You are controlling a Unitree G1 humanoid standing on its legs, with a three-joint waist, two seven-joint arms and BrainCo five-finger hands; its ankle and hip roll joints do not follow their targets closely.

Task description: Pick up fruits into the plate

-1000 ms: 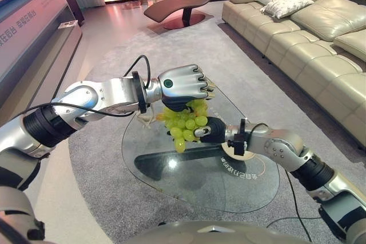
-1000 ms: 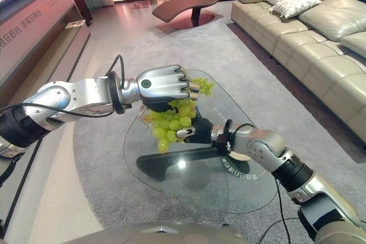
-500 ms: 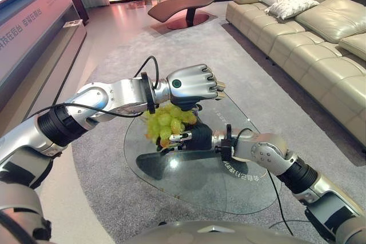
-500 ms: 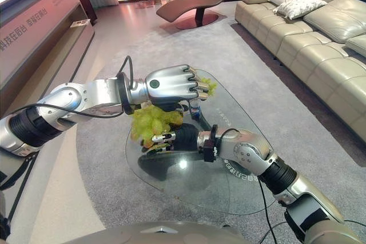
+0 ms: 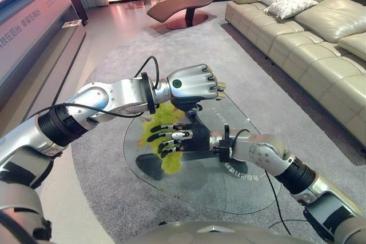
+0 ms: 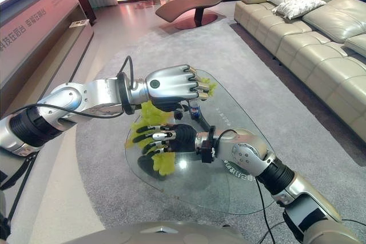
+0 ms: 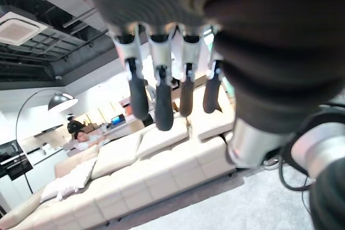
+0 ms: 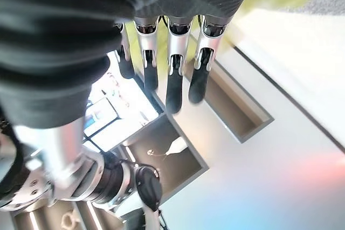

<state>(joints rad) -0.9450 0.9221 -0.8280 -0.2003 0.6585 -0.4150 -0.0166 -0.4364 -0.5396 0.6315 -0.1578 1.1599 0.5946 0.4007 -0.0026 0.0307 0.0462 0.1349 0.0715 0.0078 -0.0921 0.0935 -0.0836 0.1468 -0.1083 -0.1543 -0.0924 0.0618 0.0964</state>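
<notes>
A bunch of green grapes [image 5: 169, 160] hangs over the glass table [image 5: 251, 192], blurred with motion. My left hand [image 5: 193, 84] is half open above it, and the bunch's top runs up under its wrist. My right hand [image 5: 191, 136] reaches in from the right at the middle of the bunch. Its fingers [image 8: 175, 79] are straight and spread, lying against the grapes' near side. A bit of yellow-green shows past the hand in the right wrist view.
A small bottle [image 6: 195, 110] stands on the table behind the hands. A cream sofa [image 5: 309, 32] runs along the right. A brown lounge chair [image 5: 183, 4] sits at the back. A grey rug lies under the table, with a low wall unit at the left.
My right hand has slid left along the bunch and drawn its spread fingers in a little. The grapes have swung and hang lower. The left hand has stayed in place for the last half second.
</notes>
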